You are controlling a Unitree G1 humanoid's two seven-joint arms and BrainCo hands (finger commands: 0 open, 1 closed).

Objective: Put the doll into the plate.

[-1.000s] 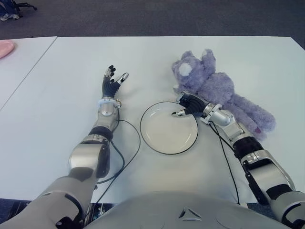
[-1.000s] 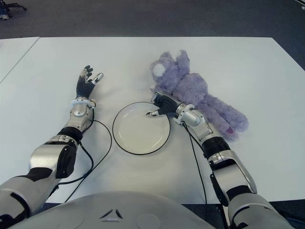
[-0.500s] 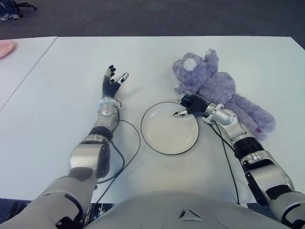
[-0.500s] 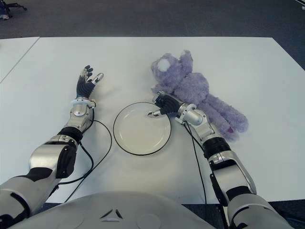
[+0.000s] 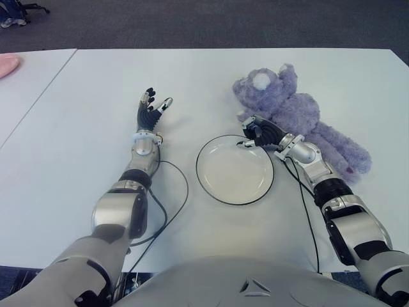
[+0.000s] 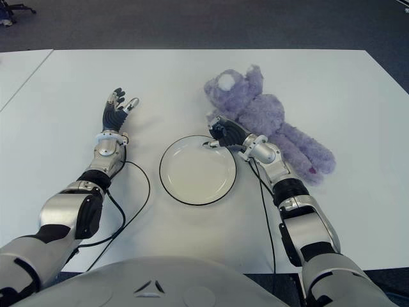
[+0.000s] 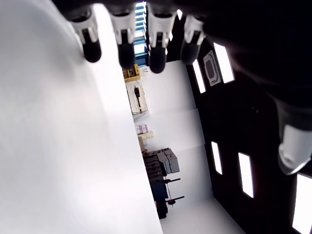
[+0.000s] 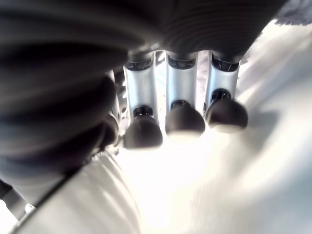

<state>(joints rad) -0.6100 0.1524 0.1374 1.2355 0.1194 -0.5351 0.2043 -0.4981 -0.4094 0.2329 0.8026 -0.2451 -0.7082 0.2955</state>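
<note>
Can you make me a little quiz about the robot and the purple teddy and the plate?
1. True or false: the doll already lies inside the plate.
2. Which robot hand is at the plate's far rim beside the doll? A) the left robot hand B) the right robot hand
3. Fill in: the plate has a thin ____ rim.

Key:
1. False. The doll lies on the table, beyond the plate on the robot's right.
2. B. It holds nothing; the left robot hand shows open, left of the plate.
3. Black.
</note>
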